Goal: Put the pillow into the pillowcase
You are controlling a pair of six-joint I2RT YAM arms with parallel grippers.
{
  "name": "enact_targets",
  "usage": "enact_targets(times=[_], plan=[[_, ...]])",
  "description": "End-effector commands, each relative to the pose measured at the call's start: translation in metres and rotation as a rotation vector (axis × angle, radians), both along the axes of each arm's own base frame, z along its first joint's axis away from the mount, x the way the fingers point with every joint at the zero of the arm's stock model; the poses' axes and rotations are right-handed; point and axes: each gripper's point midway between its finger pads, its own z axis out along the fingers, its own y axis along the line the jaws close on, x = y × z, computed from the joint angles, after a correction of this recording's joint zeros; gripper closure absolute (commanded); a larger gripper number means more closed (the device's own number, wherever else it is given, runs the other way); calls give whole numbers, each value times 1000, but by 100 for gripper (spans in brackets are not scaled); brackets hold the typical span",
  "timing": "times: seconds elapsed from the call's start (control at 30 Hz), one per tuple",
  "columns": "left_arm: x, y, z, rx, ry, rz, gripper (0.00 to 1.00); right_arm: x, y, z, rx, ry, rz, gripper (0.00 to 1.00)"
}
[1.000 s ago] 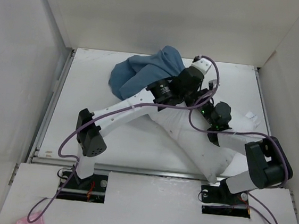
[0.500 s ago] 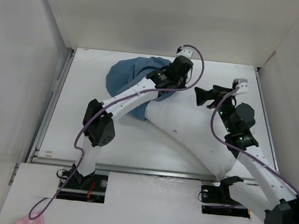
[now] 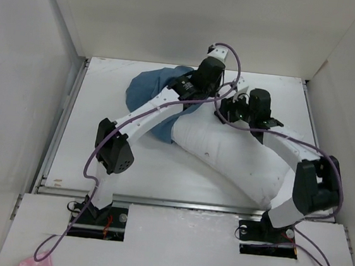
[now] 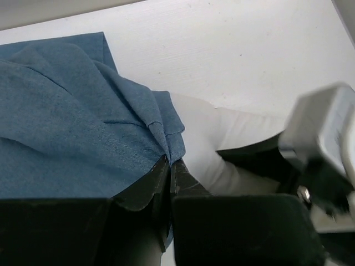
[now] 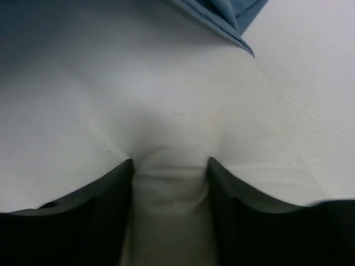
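Observation:
The white pillow (image 3: 226, 154) lies slantwise across the table, from the middle down to the near right. The blue pillowcase (image 3: 147, 88) is bunched at the back left, and its edge overlaps the pillow's far end. My left gripper (image 3: 200, 97) is shut on the pillowcase's hem (image 4: 166, 138), its jaws pinched together (image 4: 171, 163), with the pillow (image 4: 222, 138) just to the right. My right gripper (image 3: 224, 114) is pressed onto the pillow's far end. A fold of pillow fabric (image 5: 169, 183) bulges between its fingers (image 5: 170, 166). A pillowcase corner (image 5: 222, 11) shows above.
White walls (image 3: 45, 62) close in the table (image 3: 99, 156) on the left, back and right. Purple cables loop over both arms. The right arm's elbow (image 3: 315, 185) hangs to the right of the pillow's near end. A pink scrap (image 3: 33, 263) lies off the table at the near left.
My right gripper was drawn back and open half a second ago. It has come back left onto the pillow's far end and is closing on it. My left gripper still holds the pillowcase, slightly farther back.

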Motion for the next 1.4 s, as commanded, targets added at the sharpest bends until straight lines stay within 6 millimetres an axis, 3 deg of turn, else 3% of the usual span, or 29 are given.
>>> enact_targets(times=[0.0, 0.03, 0.07, 0.13, 0.17, 0.2, 0.23, 0.33, 0.37, 0.4, 0.5, 0.57, 0.6, 0.7, 0.73, 0.8, 0.83, 0.87, 0.93, 0.97, 1.0, 1.07, 1.17, 1.2, 1.23, 1.27, 1.3, 1.33, 1.37], plan=[[-5, 7, 75, -101, -131, -22, 100, 0, 33, 0, 24, 27, 192, 49], [-4, 5, 76, -103, -133, -22, 100, 2, 36, -1, 30, 26, 205, 79], [-2, 3, 75, -103, -133, -22, 100, 6, 44, 9, 57, -12, 210, 96], [-2, -1, 75, -101, -131, -44, 100, 5, 44, 20, 108, -63, 150, 100], [-5, -3, 78, -107, -127, -61, 100, 3, 44, 73, 216, -206, 127, 100], [-11, -11, 78, -124, -112, -112, 100, -4, 44, 93, 273, -264, 124, 100], [-21, -19, 77, -130, -102, -153, 100, -22, 42, 131, 352, -398, 138, 100], [-51, -34, 83, -122, -111, -221, 100, -33, 20, 170, 570, -455, -11, 100], [-78, -43, 100, -144, -136, -280, 100, -35, 16, 172, 602, -460, -37, 100], [-91, -52, 98, -154, -145, -324, 100, -36, 14, 180, 650, -465, -46, 100], [-141, -80, 117, -234, -176, -519, 100, -50, 22, 196, 752, -513, 14, 100], [-170, -98, 123, -296, -133, -650, 100, -45, 24, 198, 832, -484, -39, 100], [-186, -113, 117, -308, -100, -707, 100, -41, 24, 196, 857, -474, -70, 100], [-228, -129, 108, -322, -29, -858, 100, -20, 13, 186, 928, -463, -184, 100], [-243, -134, 86, -302, 31, -890, 100, -11, 14, 178, 922, -450, -206, 100], [-253, -136, 58, -280, 100, -911, 100, -2, 9, 174, 936, -435, -238, 100], [-231, -118, -11, -190, 221, -733, 100, 2, 4, 159, 919, -394, -265, 100], [-224, -116, -13, -179, 206, -698, 100, 3, 5, 155, 911, -381, -270, 100], [-214, -105, -42, -170, 274, -644, 100, 2, 4, 141, 887, -342, -286, 100], [-196, -97, -63, -170, 317, -591, 100, 1, 4, 133, 870, -316, -297, 98], [-190, -93, -79, -178, 366, -554, 100, 3, 3, 116, 831, -256, -330, 93], [-168, -85, -97, -173, 395, -478, 100, 1, 1, 96, 801, -195, -363, 91], [-146, -86, -80, -180, 341, -422, 98, -4, -5, 96, 787, -180, -380, 69], [-137, -86, -66, -187, 325, -404, 85, -6, -11, 101, 788, -186, -387, 60], [-128, -82, -58, -171, 287, -369, 43, -6, -12, 92, 727, -155, -403, 37], [-123, -79, -50, -154, 259, -357, 21, -6, -13, 91, 691, -145, -408, 26], [-119, -75, -33, -155, 222, -338, 0, -2, -16, 105, 672, -159, -426, 16], [-115, -67, -16, -154, 193, -304, 0, -6, -23, 94, 574, -121, -461, 7], [-106, -55, -8, -131, 147, -243, 0, -7, -30, 98, 541, -122, -489, 0]])
